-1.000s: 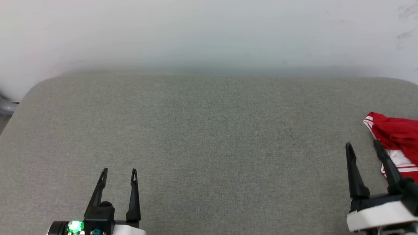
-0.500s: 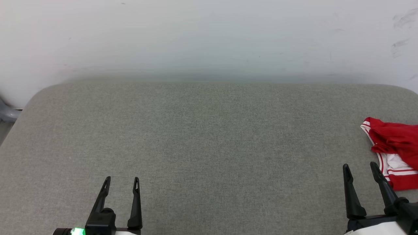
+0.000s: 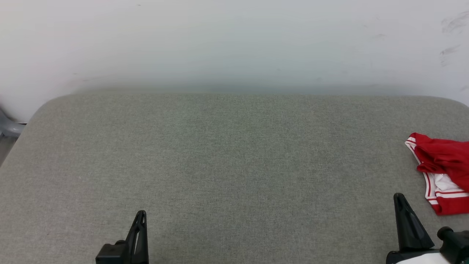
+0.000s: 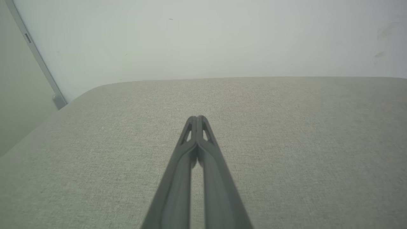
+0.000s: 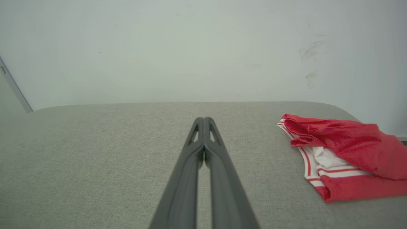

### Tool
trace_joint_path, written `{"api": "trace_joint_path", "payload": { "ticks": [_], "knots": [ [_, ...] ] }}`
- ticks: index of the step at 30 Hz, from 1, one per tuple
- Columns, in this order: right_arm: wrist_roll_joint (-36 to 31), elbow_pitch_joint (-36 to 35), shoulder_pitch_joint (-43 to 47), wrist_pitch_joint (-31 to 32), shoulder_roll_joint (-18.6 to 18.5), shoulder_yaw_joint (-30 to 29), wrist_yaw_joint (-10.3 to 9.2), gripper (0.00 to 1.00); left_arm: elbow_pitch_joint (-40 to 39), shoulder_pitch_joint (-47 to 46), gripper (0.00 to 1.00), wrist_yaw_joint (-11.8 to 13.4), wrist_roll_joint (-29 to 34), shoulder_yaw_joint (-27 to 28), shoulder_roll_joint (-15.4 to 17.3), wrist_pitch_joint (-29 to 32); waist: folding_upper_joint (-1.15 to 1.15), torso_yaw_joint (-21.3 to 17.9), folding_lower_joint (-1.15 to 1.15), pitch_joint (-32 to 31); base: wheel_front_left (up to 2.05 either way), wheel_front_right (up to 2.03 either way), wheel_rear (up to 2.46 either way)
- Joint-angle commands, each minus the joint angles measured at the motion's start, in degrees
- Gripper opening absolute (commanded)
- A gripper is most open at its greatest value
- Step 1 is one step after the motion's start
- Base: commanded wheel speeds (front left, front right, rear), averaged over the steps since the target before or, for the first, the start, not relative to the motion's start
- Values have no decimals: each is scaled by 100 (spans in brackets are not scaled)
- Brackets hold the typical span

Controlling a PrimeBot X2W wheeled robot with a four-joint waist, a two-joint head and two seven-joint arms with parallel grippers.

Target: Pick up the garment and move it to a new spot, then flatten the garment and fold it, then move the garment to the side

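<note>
The garment is a red shirt with white and red striped trim, lying folded in a bundle at the right edge of the grey padded surface; in the right wrist view the garment lies to the right of my fingers. My right gripper is shut with nothing in it, and in the head view this right gripper stands left of and nearer than the garment, apart from it. My left gripper is shut on nothing; in the head view the left gripper is low at the lower left.
A pale wall rises right behind the padded surface. The surface has rounded far corners, and a grey metal part shows past its left edge. A grey strip runs down the wall at the left.
Both grippers have gone from open to shut on nothing and have drawn back toward the bottom of the head view. The right gripper has come away from the garment, which lies still.
</note>
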Motion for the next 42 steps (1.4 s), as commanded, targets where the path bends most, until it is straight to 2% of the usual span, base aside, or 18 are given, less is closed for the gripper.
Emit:
{"api": "trace_joint_path", "payload": {
  "ticks": [1, 21, 42],
  "knots": [
    [336, -45, -71, 54, -2, 4, 0, 0, -79, -79, 0, -41, -355, 44, 28, 50, 0, -3, 0, 2, 0, 0, 0],
    [2513, 294, -437, 510, -11, 18, -1, 0, 249, -475, 0, -411, -2667, 248, 26, 483, 0, -19, 0, 14, 0, 0, 0],
    [4299, 567, -735, 911, 11, 5, -2, 0, 458, -768, 0, -712, -4546, 463, -19, 874, 0, -37, 0, 28, 0, 0, 0]
  ]
}}
